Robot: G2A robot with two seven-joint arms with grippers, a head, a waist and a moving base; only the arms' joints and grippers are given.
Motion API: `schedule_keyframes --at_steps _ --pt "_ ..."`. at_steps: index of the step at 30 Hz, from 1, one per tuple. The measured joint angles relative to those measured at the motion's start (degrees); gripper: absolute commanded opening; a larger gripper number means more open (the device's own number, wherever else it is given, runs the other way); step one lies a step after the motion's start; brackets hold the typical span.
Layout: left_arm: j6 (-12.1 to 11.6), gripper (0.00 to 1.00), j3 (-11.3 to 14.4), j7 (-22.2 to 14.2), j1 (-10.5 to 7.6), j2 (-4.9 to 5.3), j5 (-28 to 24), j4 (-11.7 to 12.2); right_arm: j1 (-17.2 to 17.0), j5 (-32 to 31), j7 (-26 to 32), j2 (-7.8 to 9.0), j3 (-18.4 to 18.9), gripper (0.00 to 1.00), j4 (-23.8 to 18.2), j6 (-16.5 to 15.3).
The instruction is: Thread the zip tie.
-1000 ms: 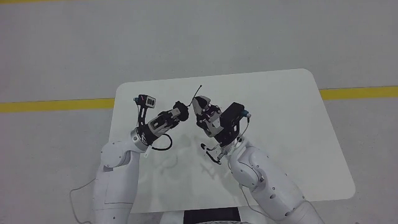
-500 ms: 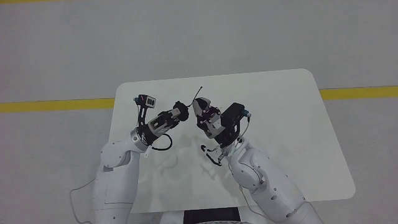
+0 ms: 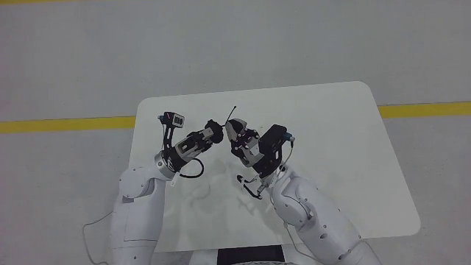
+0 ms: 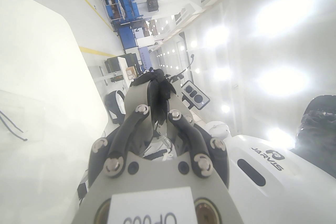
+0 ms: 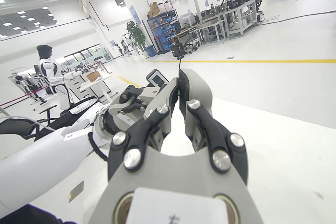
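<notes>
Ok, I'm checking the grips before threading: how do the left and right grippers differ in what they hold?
The left gripper is shut on a bunched black clump; the right gripper pinches a thin zip tie. The black clump bulges at the left gripper's tip, whereas the zip tie sticks straight out past the right one. Both are shut and held above the table, tips near each other.

The right gripper has barely moved, still beside the left gripper at frame centre; its zip tie tip is in about the same place too.
</notes>
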Motion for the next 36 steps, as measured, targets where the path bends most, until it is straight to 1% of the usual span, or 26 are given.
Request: schedule_keyframes --at_steps 12,20,36 --pt "0.0 0.00 0.0 0.0 0.00 0.00 0.0 0.0 1.1 -2.4 -1.2 -0.39 -1.3 0.00 1.2 1.7" --pt "0.0 0.00 0.0 0.0 0.00 0.00 0.0 0.0 1.4 -3.4 -1.6 -0.47 -1.1 0.00 1.7 2.3" --pt "0.0 0.00 0.0 0.0 0.00 0.00 0.0 0.0 0.8 -3.9 -0.3 -0.29 -0.5 0.00 1.8 1.0"
